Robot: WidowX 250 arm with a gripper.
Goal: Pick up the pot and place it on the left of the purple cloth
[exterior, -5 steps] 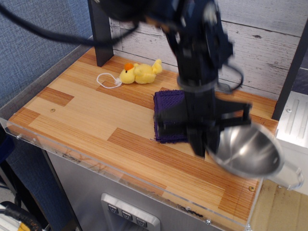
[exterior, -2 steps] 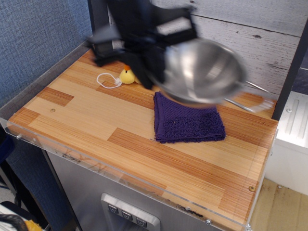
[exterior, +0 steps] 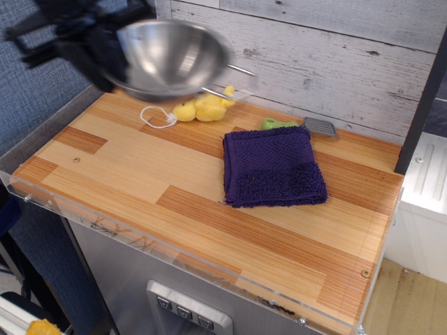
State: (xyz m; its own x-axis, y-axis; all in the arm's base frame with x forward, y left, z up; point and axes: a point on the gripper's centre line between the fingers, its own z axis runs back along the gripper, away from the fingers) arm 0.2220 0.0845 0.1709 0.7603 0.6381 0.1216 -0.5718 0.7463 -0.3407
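The shiny steel pot hangs in the air above the table's back left corner, tilted, its wire handle sticking out to the right. My gripper is a dark, motion-blurred shape at the pot's left rim and is shut on it. The purple cloth lies flat on the wooden table, right of centre, with its fuzzy band toward the front. The pot is well to the left of the cloth and farther back, high above the table.
A yellow plush duck with a white cord loop lies below the pot by the back wall. A green-handled spatula lies behind the cloth. A dark post and a white unit stand at the right.
My gripper carried the pot from the table's front right, up over the cloth, to the back left. The cloth, hidden partly before, now shows whole.
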